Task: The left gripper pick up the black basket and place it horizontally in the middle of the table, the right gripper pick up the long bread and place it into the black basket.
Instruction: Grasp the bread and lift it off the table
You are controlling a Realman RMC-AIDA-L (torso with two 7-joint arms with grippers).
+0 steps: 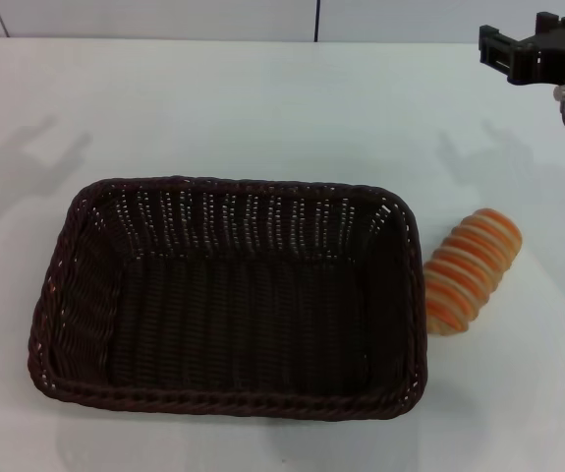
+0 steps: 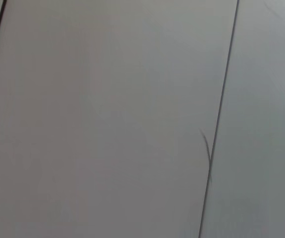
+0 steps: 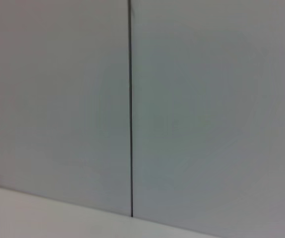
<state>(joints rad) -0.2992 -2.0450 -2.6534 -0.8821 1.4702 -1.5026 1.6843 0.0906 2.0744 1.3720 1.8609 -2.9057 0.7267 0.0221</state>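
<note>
Your black basket [image 1: 228, 295] already lies lengthwise mid-surface [image 1: 262, 108], empty, mouth up to receive. The long bread [image 1: 472, 271] rests just beside its right rim. Right gripper [image 1: 537, 49] hovers far-right above; finger spread unclear. Left gripper unseen.

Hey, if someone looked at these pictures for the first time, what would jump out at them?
The black basket dominates: big, dark and empty, lying lengthwise across the middle of the white table. Just off its right end lies the long bread, striped orange and tan, outside the basket. The right gripper hangs above the table's far right corner.
</note>
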